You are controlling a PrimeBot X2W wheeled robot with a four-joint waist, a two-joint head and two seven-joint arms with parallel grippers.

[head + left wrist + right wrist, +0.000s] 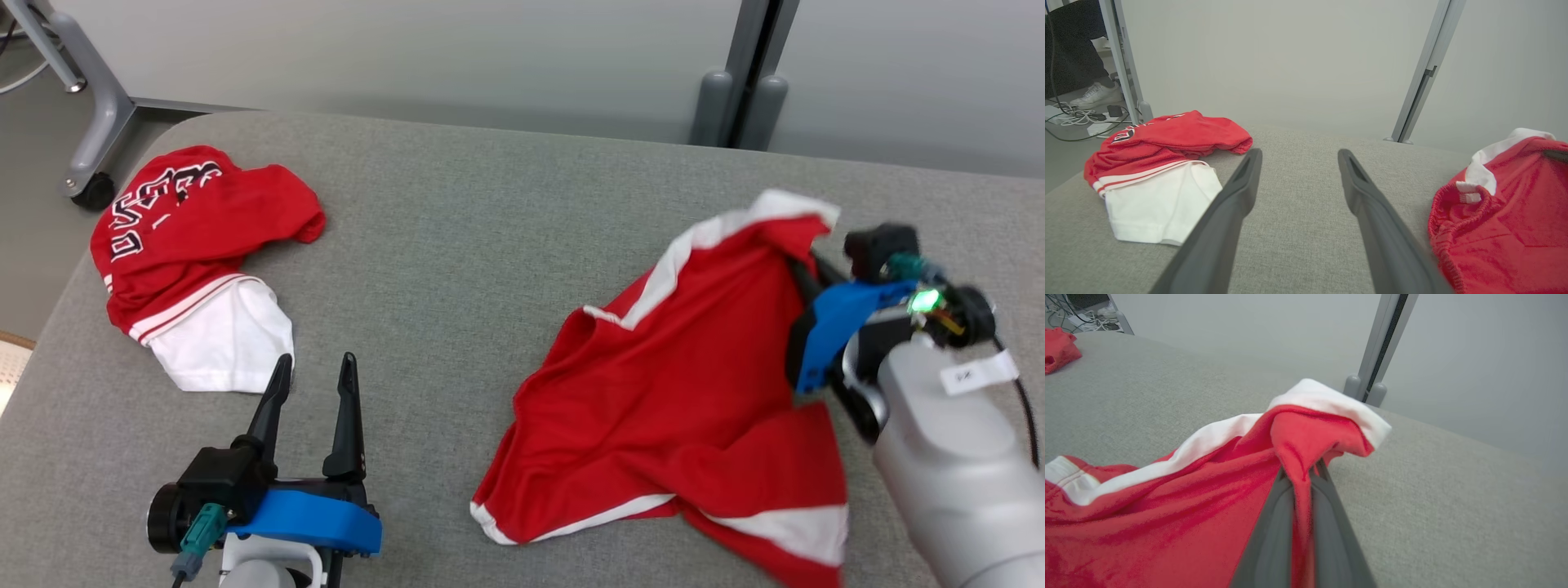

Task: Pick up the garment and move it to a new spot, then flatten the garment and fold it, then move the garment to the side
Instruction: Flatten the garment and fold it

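Two garments on table (457, 245): right gripper (1301, 470) clamped on fold of red shorts (678, 384) (white trim (1327, 401) uppermost); left gripper (314, 367) spread wide, near crumpled jersey (196, 245).

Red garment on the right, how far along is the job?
Done: the right gripper is shut on a fold of the red garment. In hand: the flattening; most cloth lies crumpled on the table. To do: folding, setting aside. The left gripper is open.
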